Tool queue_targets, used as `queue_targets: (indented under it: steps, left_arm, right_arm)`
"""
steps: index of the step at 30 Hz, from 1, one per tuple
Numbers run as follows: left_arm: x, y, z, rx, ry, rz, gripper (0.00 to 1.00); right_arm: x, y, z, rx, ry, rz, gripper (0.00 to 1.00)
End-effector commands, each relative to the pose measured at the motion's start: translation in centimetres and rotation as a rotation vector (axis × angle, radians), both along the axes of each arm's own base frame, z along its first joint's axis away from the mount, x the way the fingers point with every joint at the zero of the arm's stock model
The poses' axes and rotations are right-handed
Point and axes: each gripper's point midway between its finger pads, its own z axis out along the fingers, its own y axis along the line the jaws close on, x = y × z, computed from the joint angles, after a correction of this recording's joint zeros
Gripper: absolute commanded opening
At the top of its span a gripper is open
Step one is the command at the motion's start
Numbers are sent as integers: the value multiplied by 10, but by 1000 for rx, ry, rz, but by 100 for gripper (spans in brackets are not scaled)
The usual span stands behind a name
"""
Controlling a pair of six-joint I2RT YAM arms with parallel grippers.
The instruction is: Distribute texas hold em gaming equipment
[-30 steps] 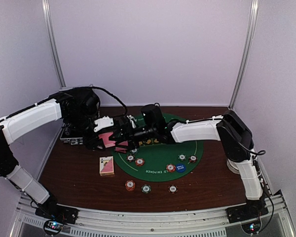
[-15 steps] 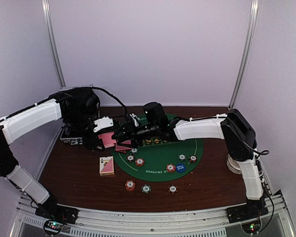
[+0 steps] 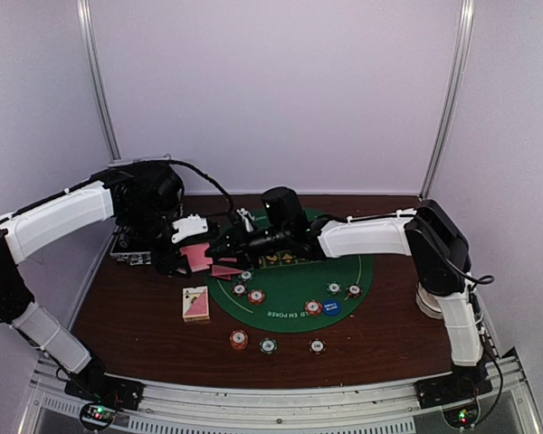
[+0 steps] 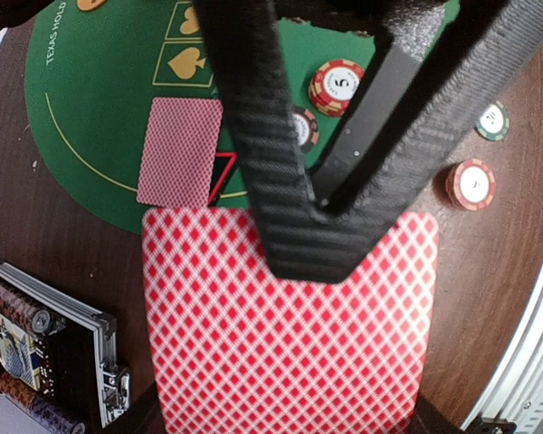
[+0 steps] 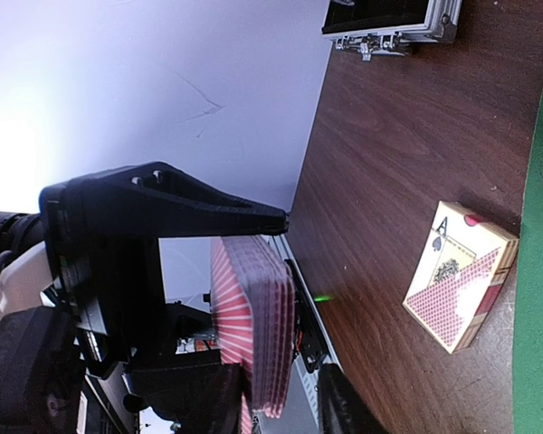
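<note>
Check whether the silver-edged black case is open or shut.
Open: in the left wrist view the silver-edged black case shows rows of striped poker chips lying uncovered inside.

Even light; overhead view soft; right-wrist background overexposed.

Lab robot cell: white walls, metal frame posts
</note>
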Motion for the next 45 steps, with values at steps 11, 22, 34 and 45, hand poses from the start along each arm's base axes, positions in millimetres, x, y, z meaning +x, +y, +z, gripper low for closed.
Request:
queue_targets:
  steps: [11,22,34,45]
  left_arm:
    - [10,1,-4,17,-17,4,3]
    - [10,4,-2,29,-32,8,3]
    - [10,10,-3,52,-46,12,2]
    - [6,11,1,49,-40,7,1]
  right_arm:
    - [-7,-2,35,81,-2,14,7]
    - [8,-22,38,117,29,-26,0]
    - [75,-91,37,117,32,-160,0]
    - [192,-178,-14,-162,-52,-347,0]
